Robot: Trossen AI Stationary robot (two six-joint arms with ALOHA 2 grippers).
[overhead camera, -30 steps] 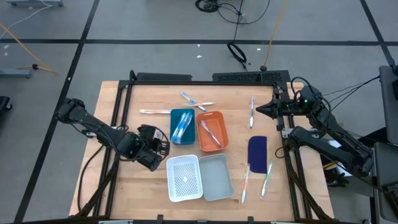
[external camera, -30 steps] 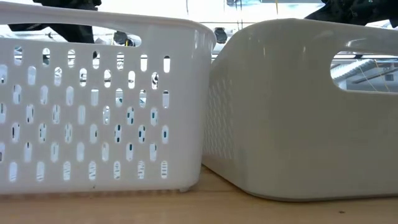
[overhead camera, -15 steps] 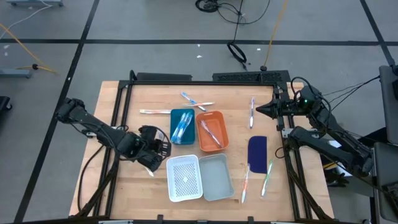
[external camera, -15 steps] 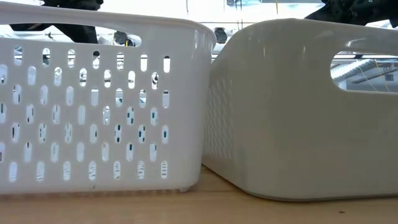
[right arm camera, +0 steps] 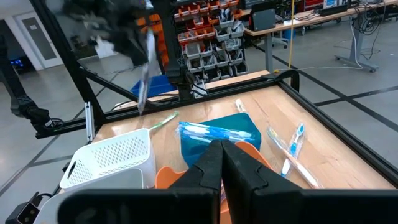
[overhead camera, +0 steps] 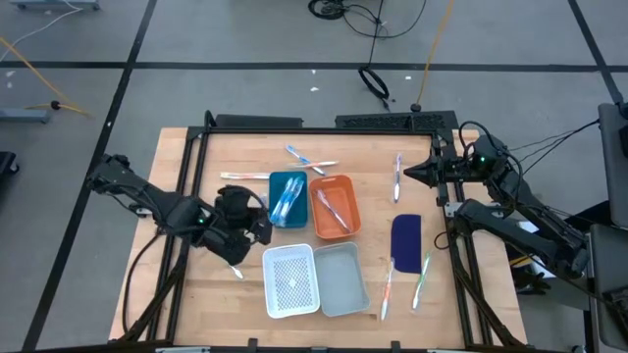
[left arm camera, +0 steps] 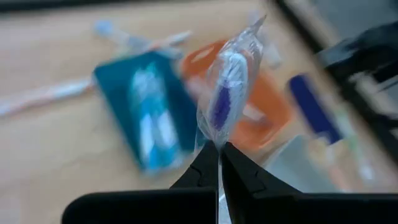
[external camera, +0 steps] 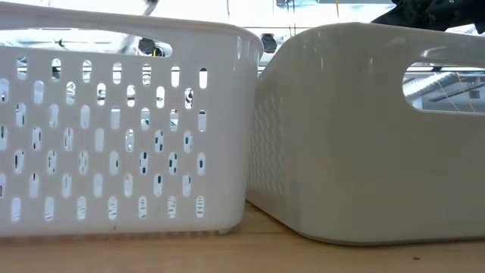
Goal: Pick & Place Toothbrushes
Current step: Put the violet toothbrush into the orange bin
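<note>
A: Presently, what is held in the left claw [left arm camera: 219,163]?

B: A wrapped toothbrush [left arm camera: 225,93] is pinched between its closed fingers. The grip is taken at the low end of the clear wrapper, and the purple-accented brush stands up from the fingertips. In the high view, the left claw [overhead camera: 238,227] is seen above the tabletop [overhead camera: 245,294], just beside the blue tray [overhead camera: 287,199] and near the white perforated basket [overhead camera: 291,281].

A: And the right claw?

B: The right claw [right arm camera: 221,163] is shut on nothing. It is parked at the right edge of the tabletop and is seen at [overhead camera: 412,172] from above.

A: Where are the other toothbrushes?

B: Several are laid in the blue tray and at least one in the orange tray [overhead camera: 333,206]. Loose ones are left on the tabletop: a pair beyond the trays [overhead camera: 306,160], one beside the blue tray [overhead camera: 243,176], one near the right claw [overhead camera: 397,176], and two by the dark blue flat piece [overhead camera: 405,238], marked at [overhead camera: 388,284].

A: What could go wrong from here?

B: The hold appears to be on wrapper film, not on the handle. The brush could therefore swing or slip out during transfer. It could also be released across a tray rim, since the trays and baskets are set close together.
</note>
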